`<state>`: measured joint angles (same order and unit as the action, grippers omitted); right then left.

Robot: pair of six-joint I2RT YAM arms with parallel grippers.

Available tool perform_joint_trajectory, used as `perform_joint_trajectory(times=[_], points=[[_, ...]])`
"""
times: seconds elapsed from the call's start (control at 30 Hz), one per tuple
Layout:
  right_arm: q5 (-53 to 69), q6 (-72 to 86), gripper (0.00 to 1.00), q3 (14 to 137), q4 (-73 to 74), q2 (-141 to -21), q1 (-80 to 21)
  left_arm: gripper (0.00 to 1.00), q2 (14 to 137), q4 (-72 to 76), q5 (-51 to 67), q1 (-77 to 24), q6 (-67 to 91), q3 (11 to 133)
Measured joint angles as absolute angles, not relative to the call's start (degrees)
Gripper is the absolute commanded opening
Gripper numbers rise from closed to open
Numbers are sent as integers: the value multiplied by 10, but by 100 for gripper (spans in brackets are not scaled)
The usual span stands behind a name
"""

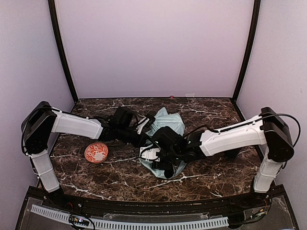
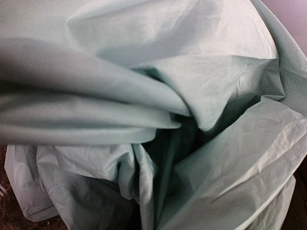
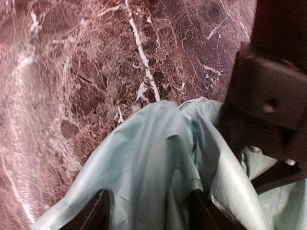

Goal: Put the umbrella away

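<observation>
The pale mint-green fabric umbrella [image 1: 165,125] lies centrally on the dark marble table [image 1: 216,110], long axis near-to-far, beneath the right end effector [image 3: 149,215], whose parted fingers straddle its fabric, with the closed left end effector [image 1: 143,132] at its left side.

Counts: umbrella [image 1: 165,125] x1, mint green, the only one in any view (fabric also in left wrist [image 2: 192,72] and right wrist [image 3: 153,163]); round red-orange dish [image 1: 96,152] with white pattern x1; robot arms x2: left arm [image 1: 76,125], right arm [image 1: 230,136]; right gripper [image 3: 148,213] x1 seen from its wrist, dark fingers [image 3: 98,213] x2; marble table [image 1: 216,163] x1; black corner posts x2: left post [image 1: 62,52], right post [image 1: 247,48]; tiny pink item [image 1: 171,97] at far table edge x1, too small to identify
</observation>
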<state>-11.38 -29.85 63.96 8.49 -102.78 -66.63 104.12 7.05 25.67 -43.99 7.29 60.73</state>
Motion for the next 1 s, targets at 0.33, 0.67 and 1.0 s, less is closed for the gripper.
perform_joint_trajectory(times=[0.33, 0.67, 1.0], points=[[-31, -260, 100, 694, 150, -891, -652, 0, 1054, 70, 279, -427, 70, 611], [-12, -248, 100, 710, 182, -954, -592, 0, 1055, 70, 286, -426, 65, 611], [16, -261, 86, 682, 152, -1045, -549, 80, 1078, 48, 335, -411, 46, 603]])
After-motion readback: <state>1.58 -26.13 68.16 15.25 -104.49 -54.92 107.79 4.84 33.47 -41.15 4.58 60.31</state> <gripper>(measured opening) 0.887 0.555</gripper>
